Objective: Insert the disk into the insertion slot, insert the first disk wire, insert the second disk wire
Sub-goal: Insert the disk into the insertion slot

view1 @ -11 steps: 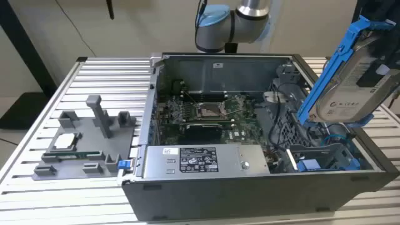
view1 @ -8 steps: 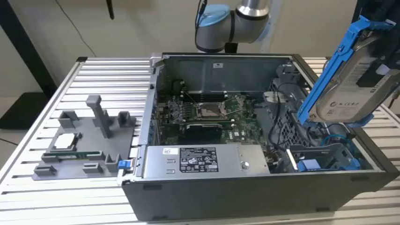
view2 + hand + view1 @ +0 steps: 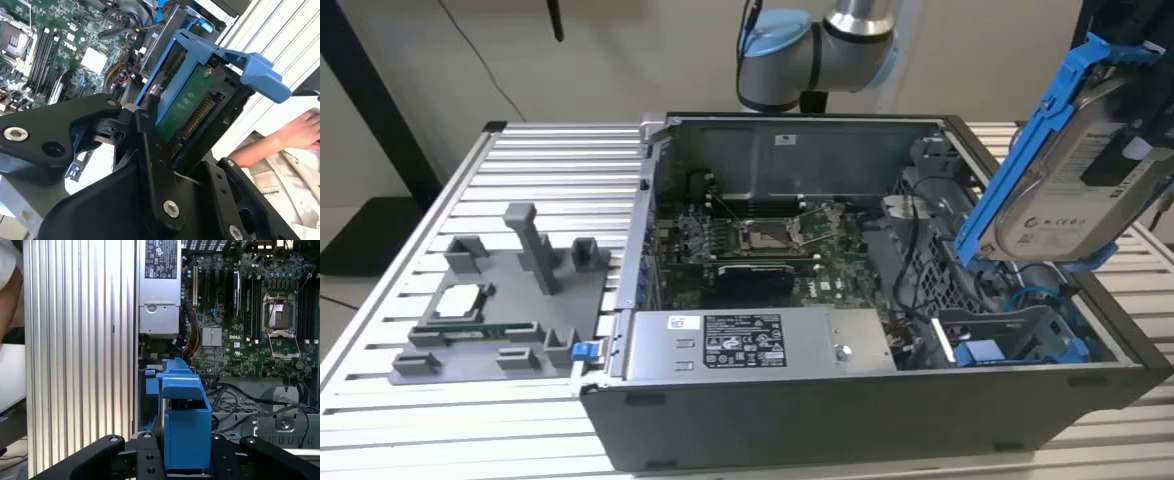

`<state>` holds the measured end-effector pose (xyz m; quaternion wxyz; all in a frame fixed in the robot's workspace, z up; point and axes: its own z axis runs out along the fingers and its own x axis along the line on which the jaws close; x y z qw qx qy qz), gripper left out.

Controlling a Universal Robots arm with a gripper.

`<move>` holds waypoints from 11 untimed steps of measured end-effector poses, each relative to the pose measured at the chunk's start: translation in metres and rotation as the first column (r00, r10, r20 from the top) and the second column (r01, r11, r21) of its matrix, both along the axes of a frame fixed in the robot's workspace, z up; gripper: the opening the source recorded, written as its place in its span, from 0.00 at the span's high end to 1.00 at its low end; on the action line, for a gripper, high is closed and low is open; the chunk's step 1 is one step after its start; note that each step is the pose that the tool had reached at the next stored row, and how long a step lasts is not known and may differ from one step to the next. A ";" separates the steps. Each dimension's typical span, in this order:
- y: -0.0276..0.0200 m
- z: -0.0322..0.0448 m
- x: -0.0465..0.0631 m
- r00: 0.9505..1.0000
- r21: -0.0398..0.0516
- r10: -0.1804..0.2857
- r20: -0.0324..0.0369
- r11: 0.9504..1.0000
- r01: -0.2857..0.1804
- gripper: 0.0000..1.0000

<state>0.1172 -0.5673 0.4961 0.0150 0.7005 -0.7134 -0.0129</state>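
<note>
In the exterior view, a grey fixture (image 3: 507,300) sits on the slatted bench (image 3: 400,420) at the left, beside the open computer case (image 3: 854,420). The case's power-supply box (image 3: 761,345) bears a black-and-white printed sticker. At the right, the jaws clamp the disk (image 3: 1067,190) by its blue carrier, tilted with its white label showing, above the insertion slot (image 3: 1014,340).

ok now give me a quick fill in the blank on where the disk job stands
The gripper is ____ on the disk.
The disk's carrier frame is ____ in colour.
In the exterior view the disk hangs tilted ____ the insertion slot, not in it.
Missing words: shut; blue; above.
</note>
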 end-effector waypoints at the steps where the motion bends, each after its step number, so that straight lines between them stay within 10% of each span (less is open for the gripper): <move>1: 0.0000 0.0000 0.000 1.000 0.000 0.000 0.000 1.000 0.000 1.00; 11: -0.0073 -0.0139 0.000 1.000 0.000 -0.001 0.008 1.000 0.001 1.00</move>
